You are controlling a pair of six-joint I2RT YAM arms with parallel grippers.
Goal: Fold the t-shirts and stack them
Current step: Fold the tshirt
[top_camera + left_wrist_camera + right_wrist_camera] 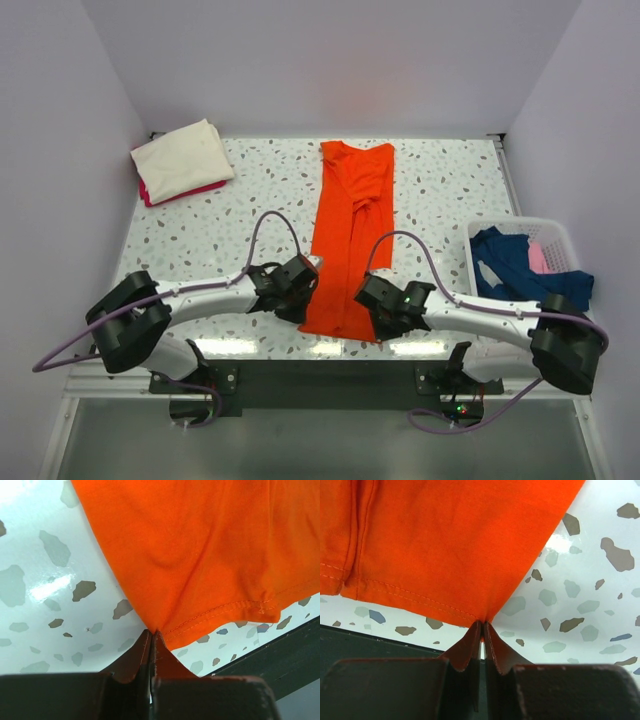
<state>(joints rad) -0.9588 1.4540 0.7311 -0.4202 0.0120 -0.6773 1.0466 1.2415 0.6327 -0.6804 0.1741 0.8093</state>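
- Far left, only the overhead view catches it: a cream t-shirt point(183, 158) folded flat on a magenta t-shirt point(176, 193).
- The left gripper point(151, 634) is clenched on the near-left hem corner of the orange t-shirt point(350, 225). Its wrist view shows the double stitching.
- That shirt lies mid-table, a long soft strip on the glossy speckled table point(240, 200).
- The right gripper point(483, 626) pinches the near-right hem corner, with the cloth tenting.
- Far right, a white lattice basket point(556, 232) holds a crumpled navy t-shirt point(515, 268) and a pale pink t-shirt point(538, 257).
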